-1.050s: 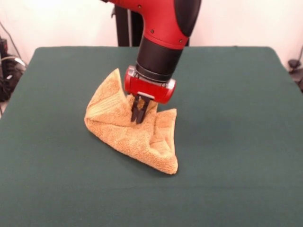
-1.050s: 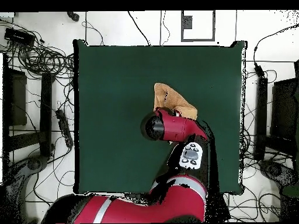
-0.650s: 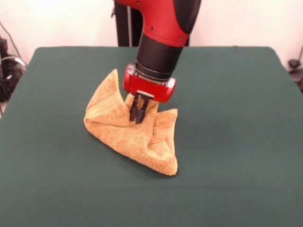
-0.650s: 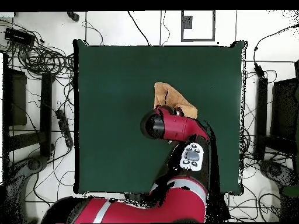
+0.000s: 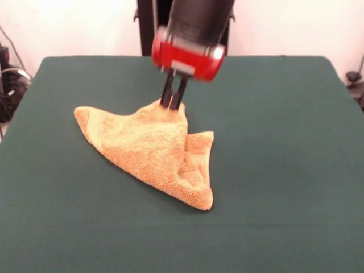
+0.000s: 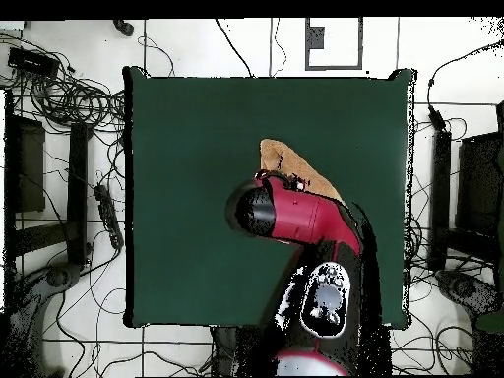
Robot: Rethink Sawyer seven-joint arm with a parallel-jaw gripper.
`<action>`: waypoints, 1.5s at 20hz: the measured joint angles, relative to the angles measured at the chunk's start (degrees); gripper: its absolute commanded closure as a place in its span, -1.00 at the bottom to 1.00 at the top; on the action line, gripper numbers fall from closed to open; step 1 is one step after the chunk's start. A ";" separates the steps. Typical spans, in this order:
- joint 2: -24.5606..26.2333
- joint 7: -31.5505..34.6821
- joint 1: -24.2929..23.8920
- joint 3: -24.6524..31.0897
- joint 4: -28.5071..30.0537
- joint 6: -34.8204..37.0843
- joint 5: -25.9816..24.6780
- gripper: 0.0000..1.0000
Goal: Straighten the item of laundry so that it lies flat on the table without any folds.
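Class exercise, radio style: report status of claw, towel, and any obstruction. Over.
Claw shut on towel, pinching a raised peak. Towel bunched and folded, not flat. Table shows no obstruction. Over.

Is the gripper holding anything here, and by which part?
Yes: the gripper pinches the orange-tan towel at a raised peak along its far edge, fingers closed together.

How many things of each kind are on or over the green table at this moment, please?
Towels: 1, the orange-tan towel, still folded
Grippers: 1, the gripper, shut on the towel's peak
Tables: 1, the green table
Total: 3
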 measured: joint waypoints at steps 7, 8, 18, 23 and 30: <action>-14.90 0.00 2.26 -1.29 1.81 15.30 0.15 1.00; -15.64 0.00 2.25 -1.31 1.81 15.75 0.16 1.00; -15.92 0.00 1.66 -1.33 1.74 11.47 0.01 -1.00; -12.33 0.00 1.42 -1.34 1.74 6.12 -0.13 -1.00; -8.08 0.00 1.71 -1.38 1.70 2.59 -0.17 -1.00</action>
